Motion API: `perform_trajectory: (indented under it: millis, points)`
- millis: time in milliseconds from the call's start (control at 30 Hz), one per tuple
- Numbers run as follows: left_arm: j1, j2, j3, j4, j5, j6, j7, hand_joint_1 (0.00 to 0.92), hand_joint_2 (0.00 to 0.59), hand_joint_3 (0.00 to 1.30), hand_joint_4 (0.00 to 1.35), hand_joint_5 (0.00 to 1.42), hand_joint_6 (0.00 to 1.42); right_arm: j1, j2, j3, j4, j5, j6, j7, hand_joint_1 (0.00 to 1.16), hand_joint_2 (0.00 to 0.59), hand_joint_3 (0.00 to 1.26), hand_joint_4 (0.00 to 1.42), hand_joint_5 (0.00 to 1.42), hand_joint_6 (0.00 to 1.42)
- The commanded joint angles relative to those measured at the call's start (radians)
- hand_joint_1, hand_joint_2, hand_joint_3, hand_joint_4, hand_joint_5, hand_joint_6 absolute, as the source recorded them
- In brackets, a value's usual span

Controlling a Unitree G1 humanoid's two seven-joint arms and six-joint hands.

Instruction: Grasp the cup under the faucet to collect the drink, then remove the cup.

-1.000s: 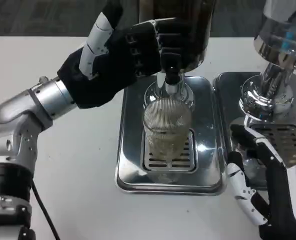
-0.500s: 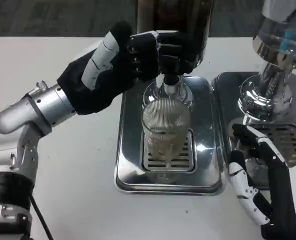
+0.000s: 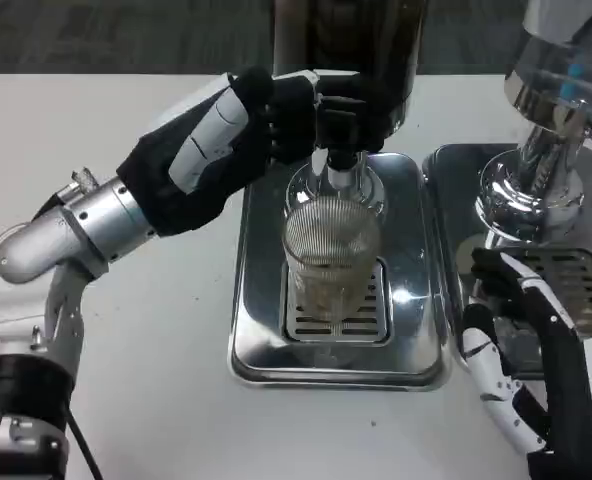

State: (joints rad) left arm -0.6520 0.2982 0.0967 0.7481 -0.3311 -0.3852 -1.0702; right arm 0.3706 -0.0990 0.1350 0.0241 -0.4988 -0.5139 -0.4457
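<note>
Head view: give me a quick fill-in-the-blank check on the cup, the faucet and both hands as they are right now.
1. The ribbed glass cup stands on the metal ____ of the drip tray.
2. The ____ hand is at the faucet above the cup.
3. The right hand lies to the ____ of the drip tray, apart from the cup.

Missing words: grate; left; right

1 cup (image 3: 330, 262), 2 drip trays (image 3: 261, 330), 2 hands (image 3: 276, 120).
</note>
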Motion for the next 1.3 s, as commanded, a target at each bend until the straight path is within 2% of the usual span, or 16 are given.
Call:
perform_trajectory:
  millis: [33,133,367,500,700,1300]
  points:
    - [0.044,0.004,-0.017,-0.013,0.030,-0.039,-0.001,0.000,0.118,0.32,0.32,0.33,0.22,-0.010,-0.007,-0.001,0.004,0.024,-0.026,0.023,0.31,0.407,0.26,0.27,0.28,0.32]
    - [0.045,0.005,-0.020,-0.017,0.034,-0.054,0.002,0.000,0.118,0.32,0.32,0.33,0.22,-0.022,-0.008,0.001,0.019,0.048,-0.034,0.045,0.32,0.391,0.24,0.25,0.27,0.32]
    - [0.050,0.010,-0.029,-0.006,0.061,-0.118,0.022,0.000,0.119,0.32,0.32,0.33,0.22,-0.072,-0.020,0.000,0.079,0.133,-0.078,0.123,0.39,0.291,0.19,0.17,0.23,0.28]
    - [0.056,0.014,-0.032,-0.003,0.071,-0.153,0.034,0.000,0.120,0.32,0.32,0.33,0.22,-0.097,-0.019,0.000,0.115,0.155,-0.095,0.147,0.44,0.267,0.18,0.16,0.22,0.27]
    - [0.064,0.021,-0.033,0.001,0.078,-0.195,0.039,0.000,0.120,0.32,0.32,0.33,0.22,-0.113,-0.012,-0.004,0.139,0.159,-0.106,0.158,0.45,0.265,0.18,0.16,0.22,0.27]
    - [0.064,0.035,-0.063,0.064,0.142,-0.428,0.094,0.000,0.129,0.32,0.27,0.28,0.22,-0.110,-0.005,-0.014,0.143,0.167,-0.100,0.168,0.44,0.295,0.17,0.15,0.20,0.25]
